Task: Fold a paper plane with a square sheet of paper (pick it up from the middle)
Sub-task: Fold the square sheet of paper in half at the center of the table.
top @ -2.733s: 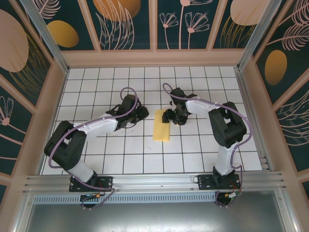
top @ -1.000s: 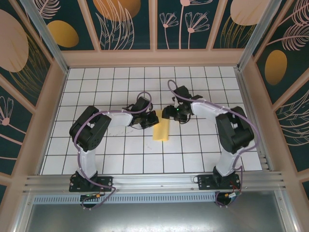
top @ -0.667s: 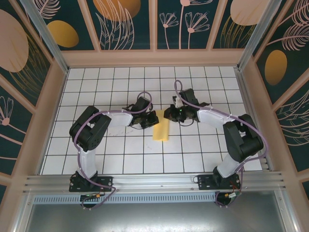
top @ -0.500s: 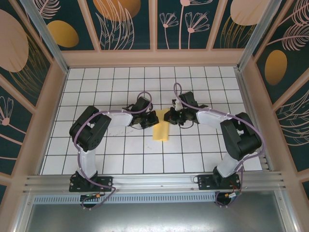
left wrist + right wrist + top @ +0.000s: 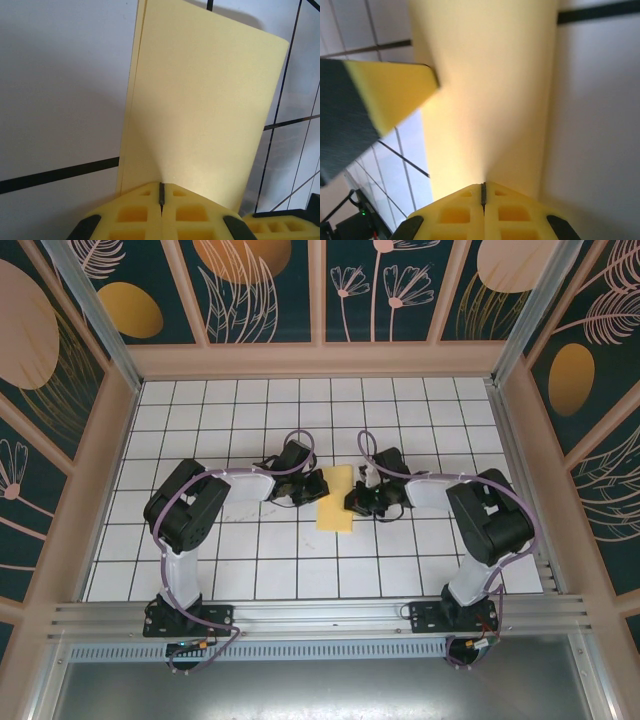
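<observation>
On the gridded table [image 5: 400, 560]: the square sheet of paper [image 5: 335, 502] lies near the middle, folded into a narrow pale-yellow rectangle, its long sides running away from the arm bases.
Sheet up close: plain and unmarked; the left wrist view shows two layered edges along one long side [image 5: 200, 100] and a shadow on the tiles beside the other.
Left gripper [image 5: 318, 486]: at the sheet's left long edge, toward the far end; in its own camera the yellow pads meet in a thin seam [image 5: 161, 192] with the paper's edge running into it, so the claw is closed tight and pinching the sheet.
Right gripper [image 5: 352, 502]: at the opposite long edge, facing the left one across the paper; its pads are likewise pressed together [image 5: 483, 192] on the sheet's edge [image 5: 485, 100].
Between the claws: the two sit close together, the folded strip between them; a blurred yellow pad [image 5: 390, 95] of the left gripper shows over the paper in the right wrist view.
</observation>
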`<state>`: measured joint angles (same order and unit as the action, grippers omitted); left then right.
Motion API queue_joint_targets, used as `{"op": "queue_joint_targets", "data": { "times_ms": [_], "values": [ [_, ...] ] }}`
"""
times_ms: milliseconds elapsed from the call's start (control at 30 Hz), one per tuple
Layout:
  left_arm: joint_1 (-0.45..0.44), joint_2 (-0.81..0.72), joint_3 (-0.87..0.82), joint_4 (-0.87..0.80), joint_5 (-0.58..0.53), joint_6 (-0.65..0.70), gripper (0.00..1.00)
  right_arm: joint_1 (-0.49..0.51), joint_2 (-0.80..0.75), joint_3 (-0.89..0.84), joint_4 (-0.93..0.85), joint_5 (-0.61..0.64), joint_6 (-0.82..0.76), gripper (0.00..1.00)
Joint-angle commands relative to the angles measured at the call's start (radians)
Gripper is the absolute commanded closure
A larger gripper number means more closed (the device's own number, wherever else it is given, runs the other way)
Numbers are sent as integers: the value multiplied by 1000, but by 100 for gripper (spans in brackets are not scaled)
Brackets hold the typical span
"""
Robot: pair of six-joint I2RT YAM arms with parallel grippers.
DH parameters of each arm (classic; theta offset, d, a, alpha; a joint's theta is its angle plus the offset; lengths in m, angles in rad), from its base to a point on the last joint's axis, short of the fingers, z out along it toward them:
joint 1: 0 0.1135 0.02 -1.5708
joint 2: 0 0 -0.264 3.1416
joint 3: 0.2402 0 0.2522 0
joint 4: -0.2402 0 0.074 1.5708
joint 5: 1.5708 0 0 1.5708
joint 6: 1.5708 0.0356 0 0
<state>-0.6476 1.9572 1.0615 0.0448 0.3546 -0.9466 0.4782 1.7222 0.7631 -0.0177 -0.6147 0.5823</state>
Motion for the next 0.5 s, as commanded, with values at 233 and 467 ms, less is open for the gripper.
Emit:
{"op": "queue_joint_targets", "data": {
  "times_ms": [233,467],
  "values": [
    [-5,26,-17,-64,-42,17,100,-12,6,-74,67,8,-31,98],
    [-5,22,-20,-60,-42,15,100,-12,-149,-83,119,-83,-19,98]
  ]
}}
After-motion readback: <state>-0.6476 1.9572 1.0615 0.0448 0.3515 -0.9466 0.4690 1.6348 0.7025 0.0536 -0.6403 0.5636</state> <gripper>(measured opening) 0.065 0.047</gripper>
